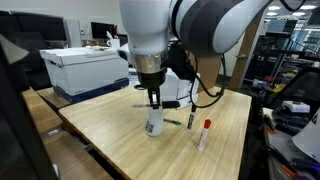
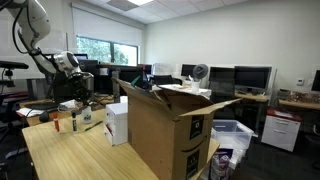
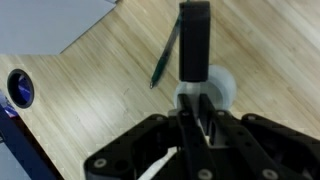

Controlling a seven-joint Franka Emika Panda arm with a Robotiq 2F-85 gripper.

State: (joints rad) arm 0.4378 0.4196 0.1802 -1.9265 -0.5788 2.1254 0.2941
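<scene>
My gripper point(image 1: 152, 103) hangs tilted over the wooden table point(image 1: 110, 135), shut on a black marker point(image 3: 193, 40). The marker is held level above a white cup point(image 1: 154, 124) standing directly under the fingers; in the wrist view the cup point(image 3: 222, 88) shows just beyond the gripper point(image 3: 195, 102). The marker's tip is not inside the cup. A green pen point(image 3: 163, 52) lies flat on the table beside the cup, also seen in an exterior view as the green pen point(image 1: 173, 122). A red-capped white marker point(image 1: 204, 132) stands a little farther off.
A white storage box point(image 1: 85, 68) stands at the table's far corner. A large open cardboard box point(image 2: 165, 130) stands on the near end of the table in an exterior view. Desks with monitors point(image 2: 250, 78) fill the room behind. A black cable point(image 1: 205, 92) hangs from the arm.
</scene>
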